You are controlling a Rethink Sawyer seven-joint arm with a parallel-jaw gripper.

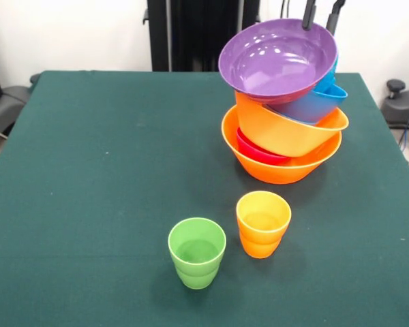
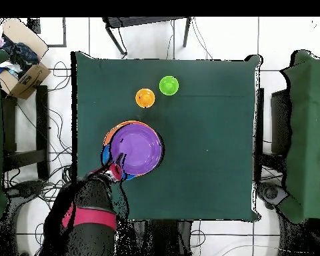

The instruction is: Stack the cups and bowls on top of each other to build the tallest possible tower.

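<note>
The tower stands at the table's right in the front view: a large orange bowl as base, a small red bowl in it, a second orange bowl, blue bowls, and a wide purple bowl tilted on top. My gripper is at the purple bowl's far rim, fingers apart, one inside and one outside it. Overhead, the gripper is at the purple bowl's lower-left edge. A green cup and an orange cup stand upright in front. The blue cup is hidden.
The green table carries nothing else. The robot's black pedestal stands behind it. Overhead, the cups are near the table's far edge; a cardboard box sits off the table at upper left.
</note>
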